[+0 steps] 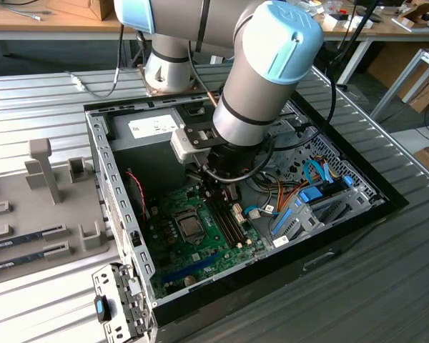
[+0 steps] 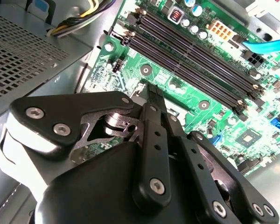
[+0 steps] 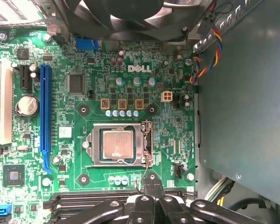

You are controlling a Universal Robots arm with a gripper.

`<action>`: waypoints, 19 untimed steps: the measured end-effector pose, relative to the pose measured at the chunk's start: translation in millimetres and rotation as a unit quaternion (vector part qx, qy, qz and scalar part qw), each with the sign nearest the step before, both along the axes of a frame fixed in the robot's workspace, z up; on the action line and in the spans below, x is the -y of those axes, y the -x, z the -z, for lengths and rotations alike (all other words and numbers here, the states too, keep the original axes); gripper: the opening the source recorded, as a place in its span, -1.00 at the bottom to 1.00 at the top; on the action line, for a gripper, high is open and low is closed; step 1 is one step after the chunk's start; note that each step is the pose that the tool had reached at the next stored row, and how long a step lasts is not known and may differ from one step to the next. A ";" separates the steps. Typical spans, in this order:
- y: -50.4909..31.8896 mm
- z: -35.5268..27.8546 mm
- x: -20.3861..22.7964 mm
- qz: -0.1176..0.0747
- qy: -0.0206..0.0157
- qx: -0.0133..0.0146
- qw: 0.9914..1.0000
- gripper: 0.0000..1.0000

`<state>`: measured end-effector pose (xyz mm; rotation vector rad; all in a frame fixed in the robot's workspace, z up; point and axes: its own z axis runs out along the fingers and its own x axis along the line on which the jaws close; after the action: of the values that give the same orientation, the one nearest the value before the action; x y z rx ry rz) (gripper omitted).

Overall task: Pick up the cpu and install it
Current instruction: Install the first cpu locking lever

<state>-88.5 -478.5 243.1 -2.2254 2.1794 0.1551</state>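
Inside the open computer case (image 1: 114, 179), we see the cpu (image 3: 117, 143) lying flat in its socket (image 3: 119, 145) on the green motherboard (image 3: 74, 60). Our pincer (image 3: 149, 183) hovers just beside the socket, near the memory slots (image 2: 196, 56), its fingers (image 2: 155, 100) pressed together and pinching nothing.

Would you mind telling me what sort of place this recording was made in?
Probably a robotics lab or workshop set up for computer assembly. An open computer case lies on a ribbed metal worktable, the arm's gripper hangs over its motherboard near the cpu in its socket, and cluttered wooden benches stand behind.
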 end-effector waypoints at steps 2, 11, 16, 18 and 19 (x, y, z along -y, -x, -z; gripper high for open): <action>0.1 0.0 1.9 0.000 0.000 0.000 1.000 -0.79; 0.0 0.0 11.0 0.000 0.000 0.000 1.000 -0.79; 0.1 0.0 14.6 0.000 0.000 0.000 1.000 -0.79; 0.1 0.1 16.3 0.000 0.000 0.000 1.000 -0.79; 0.0 0.0 16.8 0.000 0.000 0.000 1.000 -0.79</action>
<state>-88.5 -495.4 243.1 -2.2254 2.1793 0.1551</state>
